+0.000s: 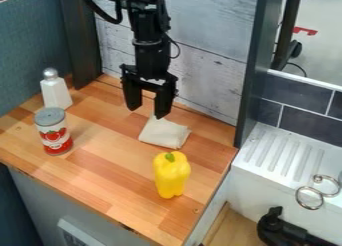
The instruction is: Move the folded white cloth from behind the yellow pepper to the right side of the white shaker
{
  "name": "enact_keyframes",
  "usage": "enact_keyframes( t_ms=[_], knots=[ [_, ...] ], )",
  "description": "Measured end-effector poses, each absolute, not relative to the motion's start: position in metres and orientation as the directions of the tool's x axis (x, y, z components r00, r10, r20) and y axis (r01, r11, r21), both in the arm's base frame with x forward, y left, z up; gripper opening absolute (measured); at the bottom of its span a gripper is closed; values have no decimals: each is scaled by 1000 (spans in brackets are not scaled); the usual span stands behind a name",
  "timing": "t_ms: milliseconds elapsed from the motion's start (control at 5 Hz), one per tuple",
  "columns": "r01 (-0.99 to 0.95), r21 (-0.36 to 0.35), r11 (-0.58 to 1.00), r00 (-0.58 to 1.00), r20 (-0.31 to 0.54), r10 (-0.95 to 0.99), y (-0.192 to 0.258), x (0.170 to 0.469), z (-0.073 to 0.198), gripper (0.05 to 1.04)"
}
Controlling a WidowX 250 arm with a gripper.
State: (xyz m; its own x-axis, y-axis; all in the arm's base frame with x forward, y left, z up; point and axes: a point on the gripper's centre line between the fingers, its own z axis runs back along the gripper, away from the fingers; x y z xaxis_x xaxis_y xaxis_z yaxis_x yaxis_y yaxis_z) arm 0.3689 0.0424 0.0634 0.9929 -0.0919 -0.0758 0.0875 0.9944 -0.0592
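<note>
Camera view: the tool (147, 111) hangs, fingers apart, near the pale cloth (163, 134).

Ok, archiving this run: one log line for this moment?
gripper: near cloth, jaws open, empty | wooden counter: yellow pepper, upright can, white shaker

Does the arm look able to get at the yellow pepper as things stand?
Likely yes: the pincer is empty and open near the white cloth, which lies flat. The yellow pepper stands apart, with nothing over it.

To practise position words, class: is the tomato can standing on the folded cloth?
No, the tomato can stands on the wooden counter, apart from the folded cloth.
</note>
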Motion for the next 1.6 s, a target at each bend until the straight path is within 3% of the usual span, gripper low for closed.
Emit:
enact_keyframes(
  t_ms=[400, 1000, 1600],
  knots=[
    [128, -28, 991, 989, -69, -129, 26, 388, 54, 1001],
    [121, -69, 990, 987, -98, -127, 9, 384, 39, 1001],
    [118, -150, 982, 992, -35, -124, 1, 376, 12, 1001]
  ],
)
